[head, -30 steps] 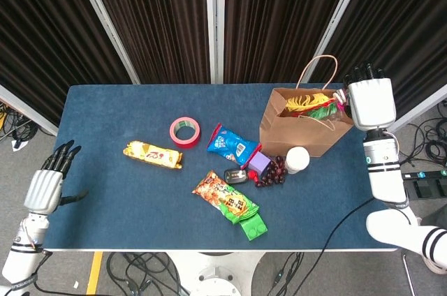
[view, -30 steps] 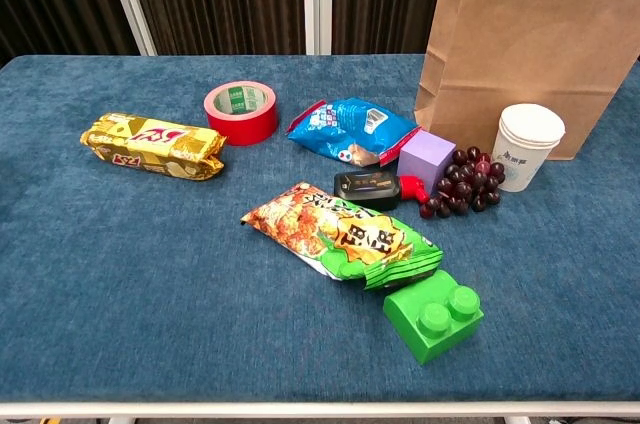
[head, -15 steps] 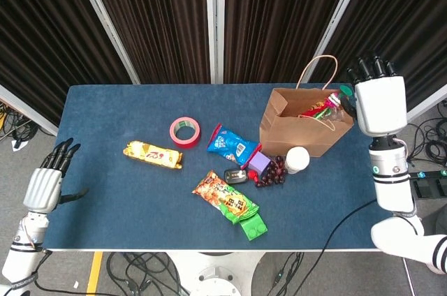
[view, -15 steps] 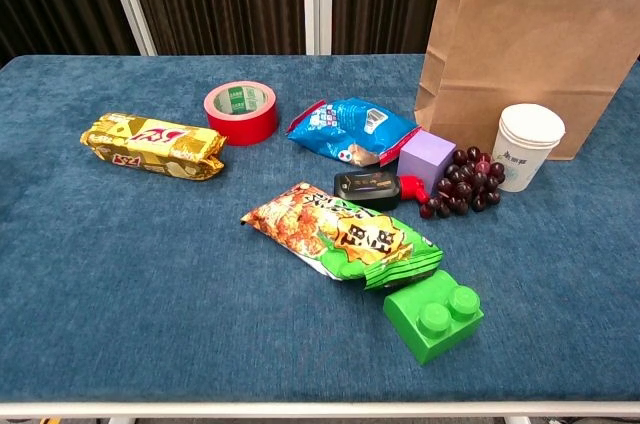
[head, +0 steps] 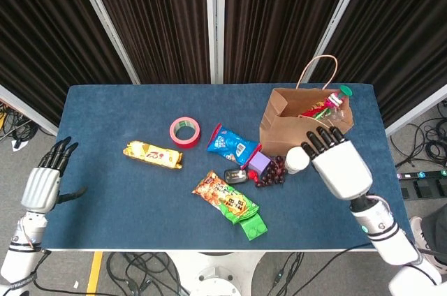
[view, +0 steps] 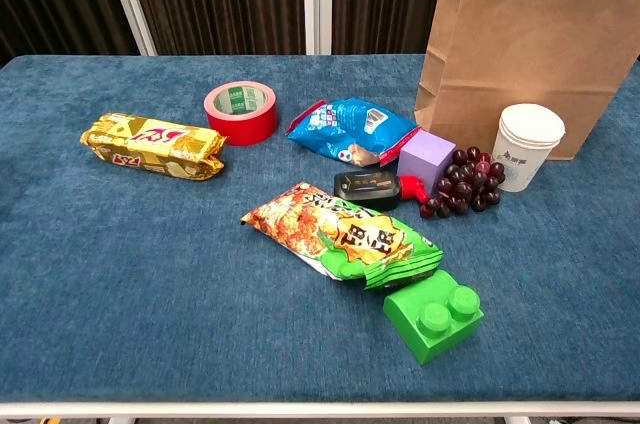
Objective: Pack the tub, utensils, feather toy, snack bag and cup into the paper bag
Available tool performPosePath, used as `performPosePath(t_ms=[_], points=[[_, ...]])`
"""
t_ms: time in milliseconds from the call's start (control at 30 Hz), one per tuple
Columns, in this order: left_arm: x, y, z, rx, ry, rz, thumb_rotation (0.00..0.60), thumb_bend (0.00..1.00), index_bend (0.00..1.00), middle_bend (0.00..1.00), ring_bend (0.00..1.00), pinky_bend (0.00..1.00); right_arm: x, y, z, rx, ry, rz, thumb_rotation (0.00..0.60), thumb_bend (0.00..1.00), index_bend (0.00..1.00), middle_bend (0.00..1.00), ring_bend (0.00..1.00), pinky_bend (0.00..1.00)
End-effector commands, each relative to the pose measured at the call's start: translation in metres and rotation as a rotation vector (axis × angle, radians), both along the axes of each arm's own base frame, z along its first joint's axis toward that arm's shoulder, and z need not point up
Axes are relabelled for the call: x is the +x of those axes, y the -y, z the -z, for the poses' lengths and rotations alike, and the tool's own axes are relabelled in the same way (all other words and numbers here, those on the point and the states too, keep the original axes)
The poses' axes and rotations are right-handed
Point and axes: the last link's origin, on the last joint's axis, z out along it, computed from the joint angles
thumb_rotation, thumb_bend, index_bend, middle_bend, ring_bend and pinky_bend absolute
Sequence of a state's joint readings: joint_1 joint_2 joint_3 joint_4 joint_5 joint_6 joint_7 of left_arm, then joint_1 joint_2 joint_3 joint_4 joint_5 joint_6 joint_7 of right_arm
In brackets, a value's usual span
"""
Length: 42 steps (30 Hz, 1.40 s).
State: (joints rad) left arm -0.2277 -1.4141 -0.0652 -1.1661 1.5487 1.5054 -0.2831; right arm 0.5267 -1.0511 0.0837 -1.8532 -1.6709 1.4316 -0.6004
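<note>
The brown paper bag stands open at the table's back right, with colourful items showing inside. In front of it stands a white paper cup, which the chest view also shows against the bag. My right hand hovers just right of the cup, fingers spread and holding nothing; the chest view does not show it. A blue snack bag lies left of the paper bag, and an orange-green one lies nearer me. My left hand hangs open off the table's left edge.
A yellow snack pack and a red tape roll lie at the middle left. A purple block, dark grapes and a small black item crowd the cup's left. A green brick sits near the front edge.
My right hand has moved from beside the bag's right side to in front of it, close to the cup. The left hand and the table's objects have stayed put.
</note>
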Motion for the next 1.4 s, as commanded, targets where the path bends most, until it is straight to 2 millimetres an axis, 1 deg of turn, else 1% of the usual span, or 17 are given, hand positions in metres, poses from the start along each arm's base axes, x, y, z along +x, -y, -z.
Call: performPosePath(t_ms=[33, 133, 233, 300, 367, 400, 467, 533, 633, 767, 900, 1067, 1100, 1167, 1267, 1400], points=[[0.000, 0.000, 0.000, -0.002, 0.001, -0.001, 0.600, 0.08, 0.11, 0.09, 0.03, 0.20, -0.019, -0.030, 0.024, 0.102, -0.054, 0.026, 0.600, 0.00, 0.51, 0.43, 0.36, 0.44], [0.000, 0.000, 0.002, -0.006, 0.001, 0.000, 0.600, 0.08, 0.11, 0.09, 0.04, 0.20, -0.034, -0.043, 0.041, 0.183, -0.100, 0.079, 0.600, 0.00, 0.51, 0.43, 0.36, 0.46], [0.000, 0.001, 0.003, -0.007, 0.001, -0.001, 0.600, 0.08, 0.11, 0.09, 0.04, 0.20, -0.044, -0.046, 0.055, 0.238, -0.133, 0.119, 0.600, 0.00, 0.51, 0.43, 0.36, 0.49], [-0.001, 0.001, 0.002, -0.007, 0.000, -0.004, 0.600, 0.08, 0.11, 0.09, 0.03, 0.20, -0.047, -0.044, 0.064, 0.275, -0.137, 0.153, 0.600, 0.00, 0.51, 0.43, 0.39, 0.52], [-0.002, 0.002, 0.002, -0.006, 0.001, -0.007, 0.600, 0.08, 0.11, 0.09, 0.03, 0.20, -0.048, -0.040, 0.071, 0.308, -0.144, 0.191, 0.600, 0.00, 0.51, 0.41, 0.46, 0.59], [-0.002, 0.002, 0.002, -0.005, 0.000, -0.009, 0.600, 0.08, 0.11, 0.09, 0.04, 0.20, -0.049, -0.036, 0.075, 0.328, -0.161, 0.219, 0.600, 0.00, 0.50, 0.39, 0.48, 0.61], [-0.003, 0.001, 0.001, -0.003, 0.002, -0.010, 0.600, 0.08, 0.11, 0.09, 0.03, 0.20, -0.045, -0.029, 0.083, 0.355, -0.187, 0.247, 0.600, 0.00, 0.44, 0.33, 0.49, 0.64], [-0.003, 0.002, 0.001, -0.001, 0.003, -0.012, 0.600, 0.08, 0.11, 0.09, 0.04, 0.20, -0.036, -0.020, 0.094, 0.379, -0.195, 0.249, 0.600, 0.00, 0.37, 0.29, 0.48, 0.64], [-0.005, 0.003, 0.002, -0.001, 0.001, -0.017, 0.600, 0.08, 0.11, 0.09, 0.03, 0.20, -0.019, -0.007, 0.110, 0.417, -0.191, 0.233, 0.600, 0.00, 0.30, 0.25, 0.47, 0.64], [-0.008, 0.004, 0.002, 0.001, 0.004, -0.025, 0.600, 0.08, 0.11, 0.09, 0.03, 0.20, 0.000, 0.011, 0.132, 0.466, -0.193, 0.248, 0.600, 0.00, 0.23, 0.21, 0.46, 0.64], [-0.010, 0.003, 0.000, 0.004, 0.006, -0.029, 0.600, 0.08, 0.11, 0.09, 0.03, 0.20, 0.018, 0.023, 0.152, 0.495, -0.197, 0.263, 0.600, 0.00, 0.17, 0.17, 0.48, 0.66], [-0.013, 0.002, -0.003, 0.010, 0.006, -0.034, 0.600, 0.08, 0.11, 0.09, 0.04, 0.20, 0.045, 0.025, 0.175, 0.521, -0.211, 0.218, 0.600, 0.00, 0.11, 0.15, 0.55, 0.68], [-0.013, 0.002, -0.003, 0.010, 0.005, -0.034, 0.600, 0.08, 0.11, 0.09, 0.04, 0.20, 0.053, 0.025, 0.179, 0.529, -0.207, 0.203, 0.600, 0.00, 0.10, 0.15, 0.56, 0.69], [-0.013, 0.002, -0.003, 0.012, 0.006, -0.034, 0.600, 0.09, 0.11, 0.09, 0.04, 0.20, 0.068, 0.025, 0.186, 0.539, -0.184, 0.178, 0.600, 0.00, 0.08, 0.14, 0.57, 0.69], [-0.014, 0.002, -0.004, 0.011, 0.007, -0.036, 0.600, 0.08, 0.11, 0.09, 0.03, 0.20, 0.087, 0.026, 0.192, 0.558, -0.133, 0.162, 0.600, 0.00, 0.08, 0.17, 0.60, 0.70], [-0.014, 0.002, -0.004, 0.011, 0.008, -0.032, 0.600, 0.08, 0.11, 0.09, 0.04, 0.20, 0.098, 0.030, 0.200, 0.568, -0.123, 0.189, 0.600, 0.00, 0.08, 0.19, 0.63, 0.72]])
